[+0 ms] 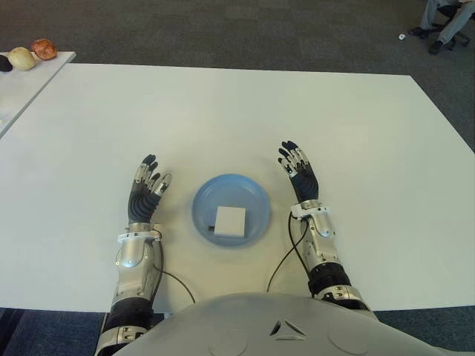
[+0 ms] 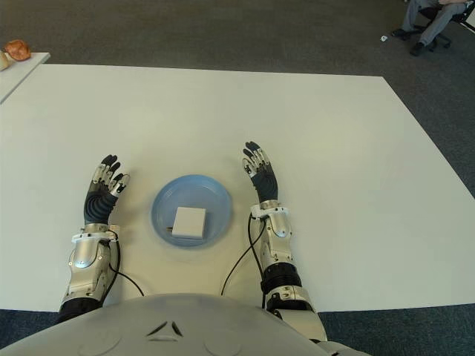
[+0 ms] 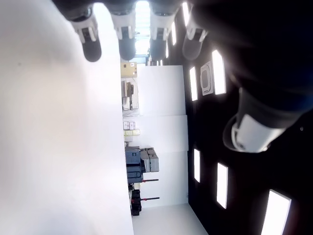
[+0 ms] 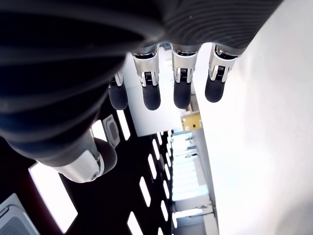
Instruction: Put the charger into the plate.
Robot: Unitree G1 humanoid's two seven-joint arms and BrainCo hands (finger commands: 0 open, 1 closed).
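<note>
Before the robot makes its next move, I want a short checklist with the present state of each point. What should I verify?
1. Charger lies inside the plate: ok.
2. Left robot hand open and holding nothing, left of the plate: ok.
3. Right robot hand open and holding nothing, right of the plate: ok.
4. Plate fully on the table, away from its edges: ok.
5. Either hand touching the table: cannot tell.

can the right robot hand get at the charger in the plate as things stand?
Probably yes. The right robot hand is open and holds nothing, just right of the blue plate. The white charger lies uncovered in it, with nothing between them. The left robot hand shows left of the plate.
</note>
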